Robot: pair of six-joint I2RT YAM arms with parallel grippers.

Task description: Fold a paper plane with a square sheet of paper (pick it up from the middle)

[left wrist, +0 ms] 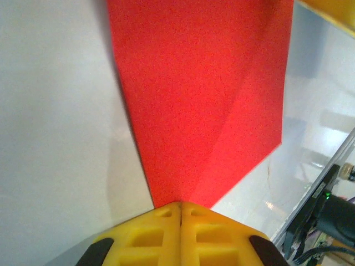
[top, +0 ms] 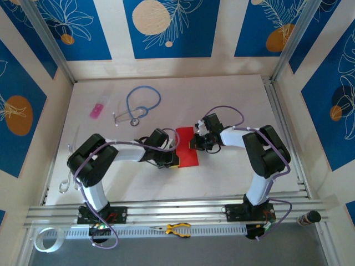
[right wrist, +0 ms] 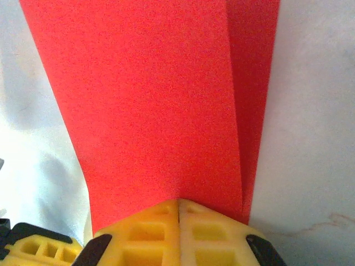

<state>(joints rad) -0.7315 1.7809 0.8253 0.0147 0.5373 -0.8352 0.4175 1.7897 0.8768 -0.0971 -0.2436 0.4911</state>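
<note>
Plainly folded, the bright red sheet of paper sits mid-table between the arms, one layer doubled over another, with a slanting crease. The left gripper and right gripper each pinch an edge, yellow jaws closed on it.

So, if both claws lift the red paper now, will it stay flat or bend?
Probably floppy: the red paper is a thin sheet, already creased, so it may sag between the left claw and right claw. Likely very light. It could tear if the shut claws pull apart.
</note>
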